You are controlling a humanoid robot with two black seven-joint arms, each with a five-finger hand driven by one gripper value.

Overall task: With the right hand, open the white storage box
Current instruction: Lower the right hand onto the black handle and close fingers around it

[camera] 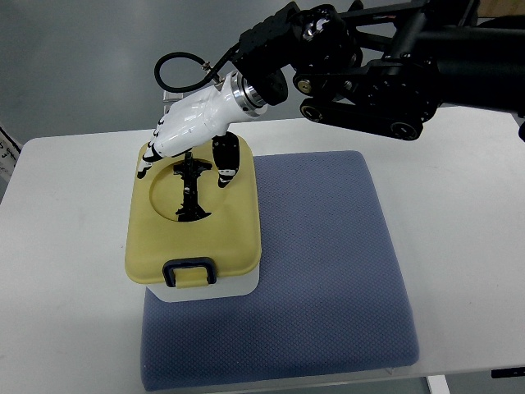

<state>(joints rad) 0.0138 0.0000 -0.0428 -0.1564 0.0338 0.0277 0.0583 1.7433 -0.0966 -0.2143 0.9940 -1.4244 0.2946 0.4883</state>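
— Where is the white storage box (194, 246) found?

— On the left part of the blue mat (328, 271), upon the white table (66, 246), its yellow lid (221, 238) seen shut, the dark latch (189, 272) facing the near edge.

— And the right hand (190, 127)?

— It is held over the lid's far edge, fingers (225, 160) spread downward; nothing is gripped.

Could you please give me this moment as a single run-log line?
right hand: over rear of yellow lid, fingers spread, no grasp visible | storage box: closed, latch down, on blue mat | left arm: unseen
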